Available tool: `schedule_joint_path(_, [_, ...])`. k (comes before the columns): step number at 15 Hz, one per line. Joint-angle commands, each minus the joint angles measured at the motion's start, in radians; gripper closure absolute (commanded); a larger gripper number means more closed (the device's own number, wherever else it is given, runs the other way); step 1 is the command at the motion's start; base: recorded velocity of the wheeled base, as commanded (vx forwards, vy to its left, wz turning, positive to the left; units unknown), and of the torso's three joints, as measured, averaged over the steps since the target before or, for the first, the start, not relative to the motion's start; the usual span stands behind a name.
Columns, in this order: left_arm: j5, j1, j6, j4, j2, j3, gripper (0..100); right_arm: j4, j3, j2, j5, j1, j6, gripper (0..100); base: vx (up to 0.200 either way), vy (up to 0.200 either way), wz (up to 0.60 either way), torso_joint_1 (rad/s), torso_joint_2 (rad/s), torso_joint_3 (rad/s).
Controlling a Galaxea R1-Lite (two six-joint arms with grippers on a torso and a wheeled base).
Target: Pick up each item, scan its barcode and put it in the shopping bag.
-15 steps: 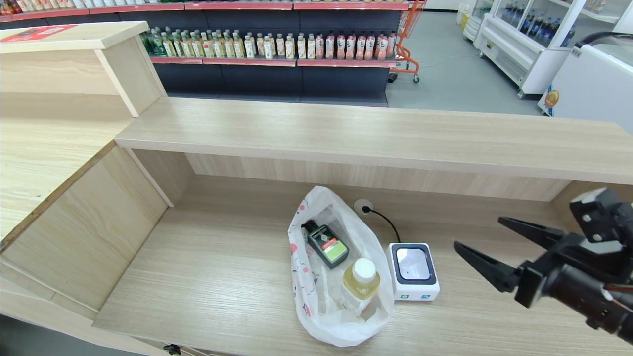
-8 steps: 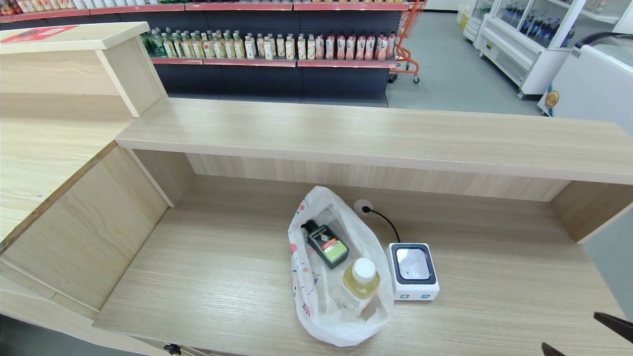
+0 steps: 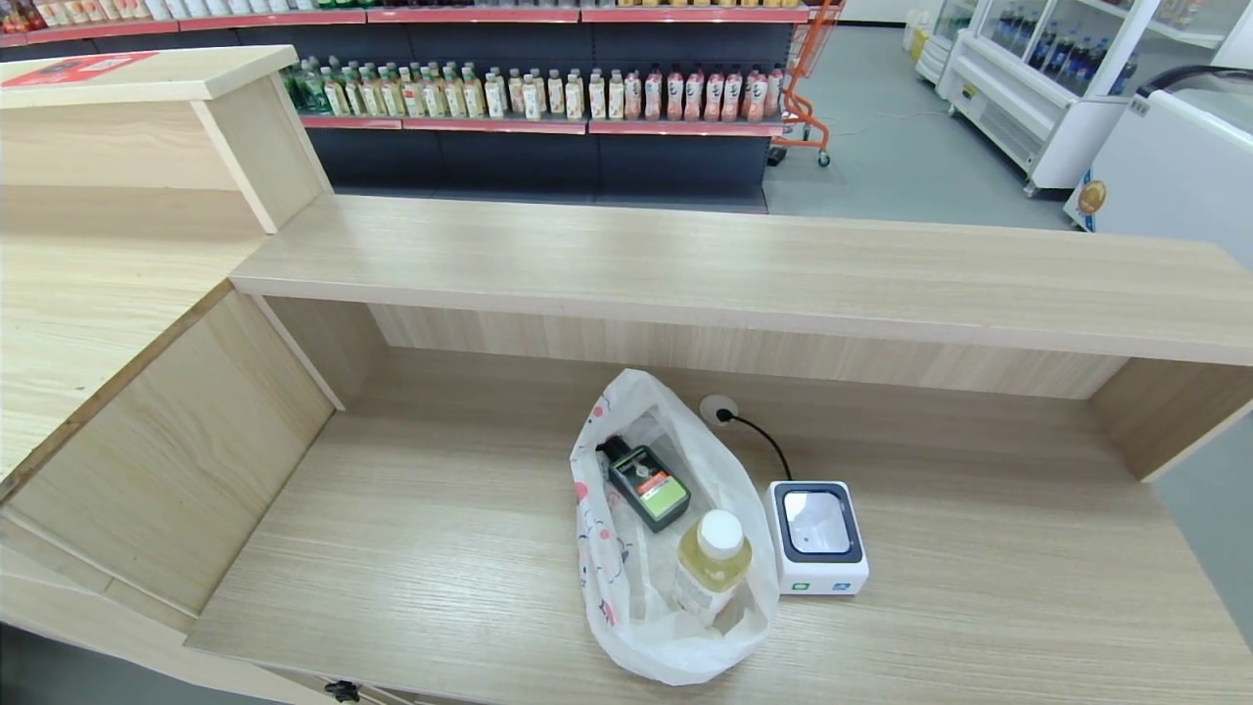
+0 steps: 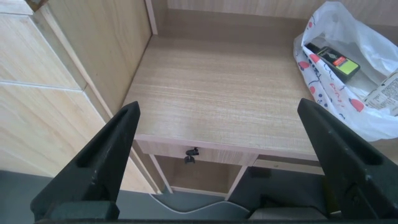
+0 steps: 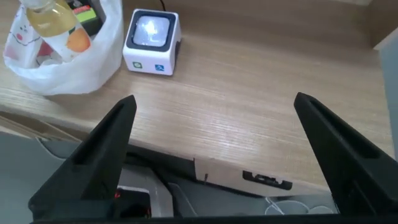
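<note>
Left hand (image 4: 219, 109) and right hand (image 5: 214, 99): spread, empty, off the wooden desk's (image 3: 411, 548) near edge. Yellow plastic bottle (image 3: 715, 558) and dark flat pack (image 3: 648, 485) lie inside the white plastic bag (image 3: 607, 573); best avoid snagging it.

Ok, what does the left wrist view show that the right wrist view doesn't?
Left wrist: the open left claw, the counter's side panel and a small dark fitting under the desk's front edge.
Right wrist: the open right claw and the scanner beside the bag.
Both: the shopping bag with the dark bottle in it, lying on the wooden desktop.
</note>
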Motion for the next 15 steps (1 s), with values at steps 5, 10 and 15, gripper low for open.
schedule_joint_path(5, [0.0,-0.001,0.0,0.0,0.0,0.0,0,0.017,0.0,-0.106,0.014,-0.008,-0.018,0,0.0,0.0,0.0,0.0,0.0,0.0])
schedule_joint_path(10, [0.0,0.001,0.0,0.0,0.0,0.0,0,0.02,-0.001,-0.106,0.003,-0.008,0.023,0,0.0,0.0,0.0,0.0,0.0,0.0])
schedule_joint_path(15, [0.0,0.001,0.0,0.0,0.0,0.0,0,0.027,-0.003,-0.106,0.003,-0.008,0.014,0,0.0,0.0,0.0,0.0,0.0,0.0])
